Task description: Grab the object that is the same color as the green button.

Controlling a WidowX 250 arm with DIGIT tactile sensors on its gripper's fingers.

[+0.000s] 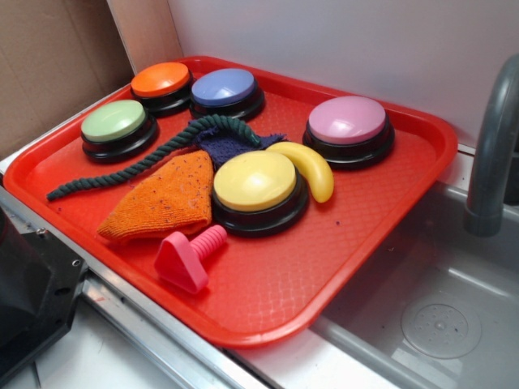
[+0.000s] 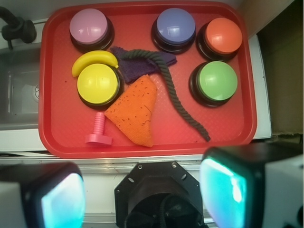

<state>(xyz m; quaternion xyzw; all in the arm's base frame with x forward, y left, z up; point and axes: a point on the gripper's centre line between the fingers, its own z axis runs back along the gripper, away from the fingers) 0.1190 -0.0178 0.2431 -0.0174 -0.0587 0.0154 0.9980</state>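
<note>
Five dome buttons on black bases sit in one red tray [image 2: 52, 137]: a pink button [image 2: 88, 26], a blue button [image 2: 175, 23], an orange button [image 2: 223, 36], a green button [image 2: 217, 80] and a yellow button [image 2: 98, 83]. In the wrist view, taking the tray as a clock face, pink lies at ten o'clock, blue at twelve, orange at one, green at three and yellow at nine. The tray also holds one dark green rope [image 2: 175, 92], one orange cloth [image 2: 135, 109], one dark purple cloth [image 2: 135, 66], one toy banana [image 2: 94, 61] and one pink plastic bolt [image 2: 98, 133].

The rope starts near the tray's centre, looped over the purple cloth, and runs in a thin curve toward five o'clock, passing just beside the green button without clearly touching it. The orange cloth lies between the rope and the yellow button. The banana rests against the yellow button's far edge. The bolt lies at seven o'clock.

The gripper [image 2: 142, 194] hangs outside the tray's near edge, its two pads spread wide apart and pinching nothing. One grey faucet [image 1: 495, 146] stands over a sink [image 1: 438, 324] beside the tray.
</note>
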